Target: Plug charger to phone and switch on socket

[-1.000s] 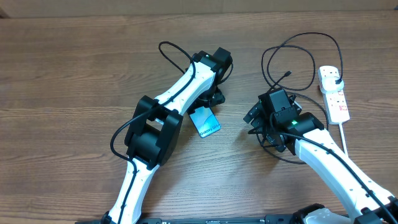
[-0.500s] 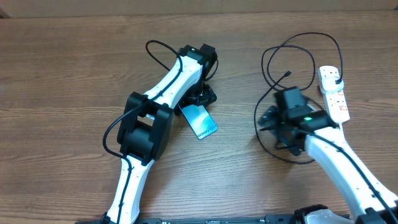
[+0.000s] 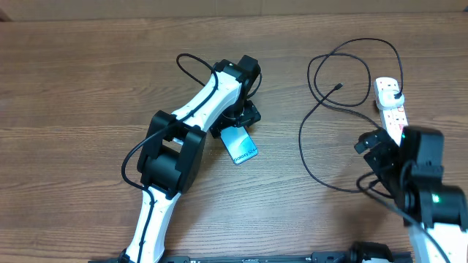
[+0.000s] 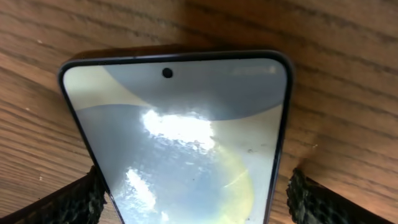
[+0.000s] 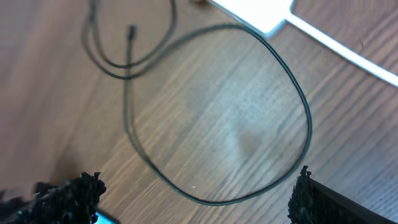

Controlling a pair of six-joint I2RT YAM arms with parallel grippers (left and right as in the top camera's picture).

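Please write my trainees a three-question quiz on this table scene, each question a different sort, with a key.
1. True or false: the right gripper holds the charger.
2. Whose fingers straddle the phone? A the left gripper; B the right gripper; C neither.
3. Fill in: the charger's connector tip lies nearer the ___ than the phone.
Key: 1 false; 2 A; 3 socket.

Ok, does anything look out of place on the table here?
Nothing damaged or spilled. The phone lies at a slant, and the charger has its tip loose, well apart from it, near the power strip.
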